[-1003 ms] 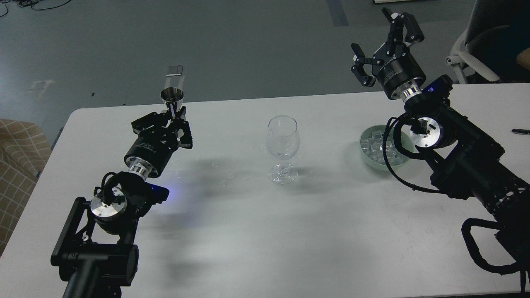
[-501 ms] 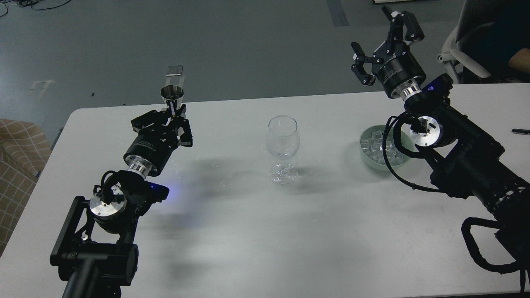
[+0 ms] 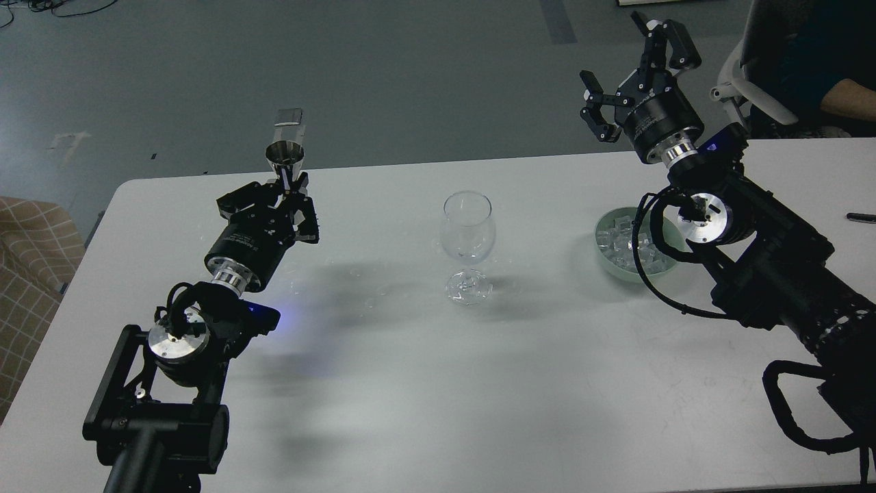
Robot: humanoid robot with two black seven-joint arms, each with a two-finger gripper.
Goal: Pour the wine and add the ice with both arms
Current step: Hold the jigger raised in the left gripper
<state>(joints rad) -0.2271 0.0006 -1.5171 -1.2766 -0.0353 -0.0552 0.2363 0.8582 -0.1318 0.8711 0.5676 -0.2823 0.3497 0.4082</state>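
Near the table's (image 3: 410, 383) far edge, the left gripper (image 3: 291, 186) clamps a clear wine container; the right gripper (image 3: 633, 68) gapes, raised above the ice (image 3: 619, 243) bowl (image 3: 609, 268), wine glass (image 3: 467, 239) between.

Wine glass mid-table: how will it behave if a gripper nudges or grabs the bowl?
The wine glass carries a wide bowl on a thin stem over a small foot, so a sideways nudge up high would probably tip it. It looks nearly empty, so likely light and easily shoved. The clear smooth wall suggests a slippery, fragile grip; the stem may be safer.
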